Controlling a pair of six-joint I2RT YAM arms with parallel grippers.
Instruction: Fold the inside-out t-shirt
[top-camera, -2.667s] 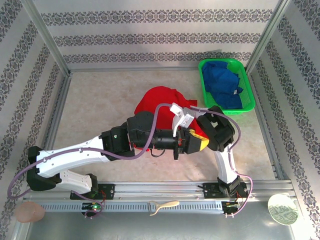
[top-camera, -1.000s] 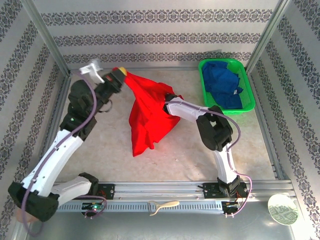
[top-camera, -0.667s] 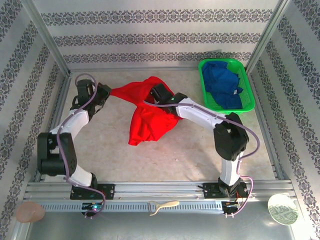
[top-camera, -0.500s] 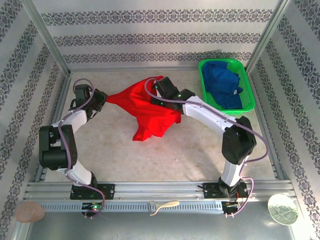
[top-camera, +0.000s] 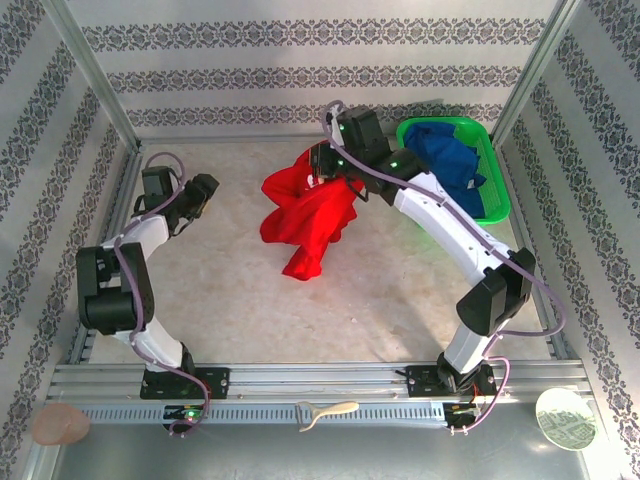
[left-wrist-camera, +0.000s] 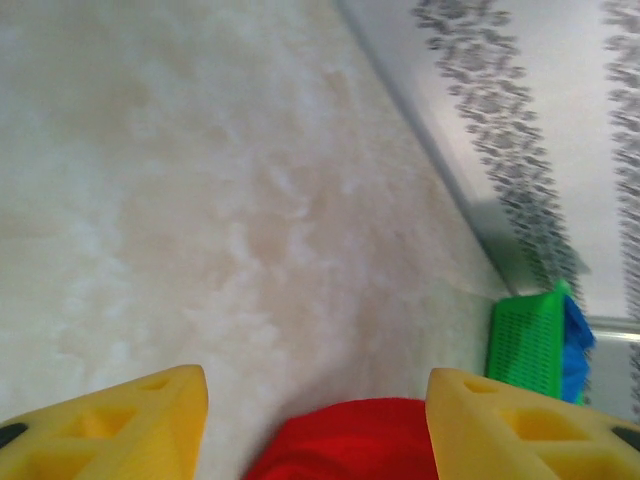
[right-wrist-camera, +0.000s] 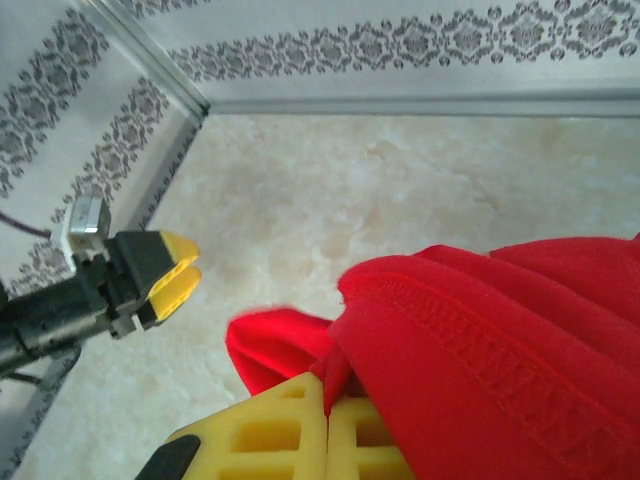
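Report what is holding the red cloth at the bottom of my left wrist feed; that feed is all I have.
Observer: The right gripper has it, jaws shut on a seamed fold of the t-shirt.
Operator: Give me the shirt's shape.
Observer: Bunched into a clump that narrows to a tip on the near side, not spread flat.
Operator: Place my left gripper against it.
Observer: The left gripper sits near the left wall, apart from the cloth.

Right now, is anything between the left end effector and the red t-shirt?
Nothing visible: bare table lies between the open left end effector and the t-shirt, which the right end effector holds bunched.
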